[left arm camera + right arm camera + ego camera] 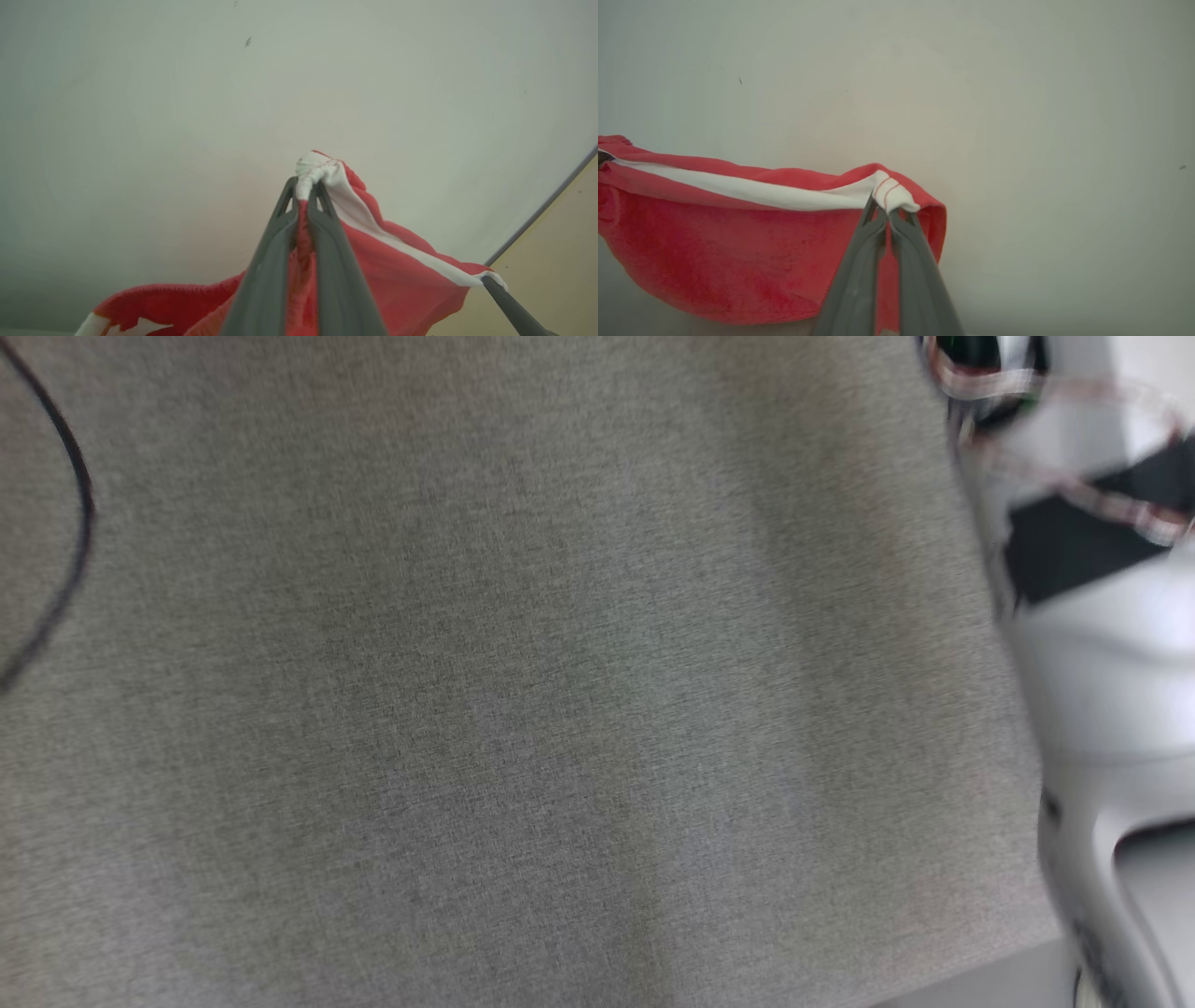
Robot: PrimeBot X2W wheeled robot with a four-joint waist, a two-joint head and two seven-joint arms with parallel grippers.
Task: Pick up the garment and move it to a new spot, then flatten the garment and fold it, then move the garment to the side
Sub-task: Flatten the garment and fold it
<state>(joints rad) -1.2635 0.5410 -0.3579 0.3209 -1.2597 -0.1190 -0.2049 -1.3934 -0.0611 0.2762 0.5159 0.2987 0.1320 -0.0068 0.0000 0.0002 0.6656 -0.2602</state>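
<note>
Head view close over grey fabric (467, 709); wrist views share garment (397, 270).

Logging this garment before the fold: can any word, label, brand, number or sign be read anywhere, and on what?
No text can be read.
The red garment shows no print; its white band carries only thin red lines, no letters.
The grey surface in the blurred head view bears none.

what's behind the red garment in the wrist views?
Behind the garment, pinched by the left pincer and right pincer: a plain pale surface. Whatever lies directly behind the fabric is covered.
</note>
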